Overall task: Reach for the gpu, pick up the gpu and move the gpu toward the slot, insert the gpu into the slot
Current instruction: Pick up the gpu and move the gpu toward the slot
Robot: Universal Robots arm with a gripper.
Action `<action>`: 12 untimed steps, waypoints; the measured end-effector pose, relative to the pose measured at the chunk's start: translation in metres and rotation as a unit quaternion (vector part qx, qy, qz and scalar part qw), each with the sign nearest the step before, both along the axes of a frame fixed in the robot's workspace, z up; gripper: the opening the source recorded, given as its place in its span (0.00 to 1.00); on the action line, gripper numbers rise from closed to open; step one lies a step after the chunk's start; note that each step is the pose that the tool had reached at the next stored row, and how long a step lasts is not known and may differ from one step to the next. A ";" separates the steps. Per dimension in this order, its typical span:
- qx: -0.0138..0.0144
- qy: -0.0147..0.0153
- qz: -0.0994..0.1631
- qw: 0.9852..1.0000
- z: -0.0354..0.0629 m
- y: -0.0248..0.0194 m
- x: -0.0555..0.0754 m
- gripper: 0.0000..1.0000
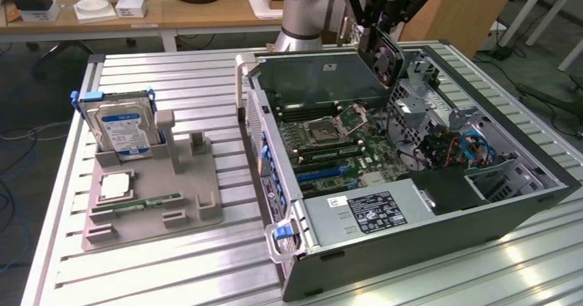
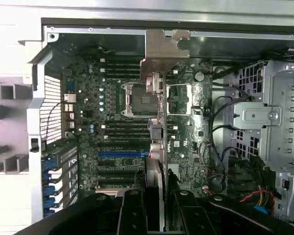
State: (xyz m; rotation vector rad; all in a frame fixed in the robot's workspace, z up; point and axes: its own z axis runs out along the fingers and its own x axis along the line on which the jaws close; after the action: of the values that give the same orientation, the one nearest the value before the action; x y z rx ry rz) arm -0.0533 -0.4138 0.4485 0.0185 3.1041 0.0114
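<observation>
Wrist view: hand [image 2: 157,195] half-closed, clamping the gpu [image 2: 157,132].

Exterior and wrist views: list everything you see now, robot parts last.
table: one, silver slatted, under everything
computer case: one, black and silver, open, exterior view's right
motherboard: one, green, inside the case
power supply: one, grey, inside the case beside the motherboard
tray: one, grey, exterior view's left of the case
hard drive: one, silver with blue label, upright in the tray
memory stick: one, green, flat on the tray
gpu: one, silver bracket, edge-on, held above the motherboard
arm: one, silver and light blue, behind the case
gripper: one, black, shut on the gpu
</observation>
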 end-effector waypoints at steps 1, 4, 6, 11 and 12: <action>0.000 0.000 0.000 1.000 -0.0001 0.0000 0.002 0.27; 0.000 0.000 0.000 1.000 -0.0006 0.0000 0.008 0.27; 0.000 0.000 0.000 1.000 -0.0010 0.0000 0.010 0.27; 0.000 0.000 0.000 1.000 -0.0021 0.0000 0.018 0.27; 0.000 0.000 0.000 1.000 -0.0022 0.0000 0.020 0.27</action>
State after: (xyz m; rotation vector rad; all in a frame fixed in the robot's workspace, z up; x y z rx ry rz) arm -0.0336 -0.4138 0.4463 0.0185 3.1040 0.0115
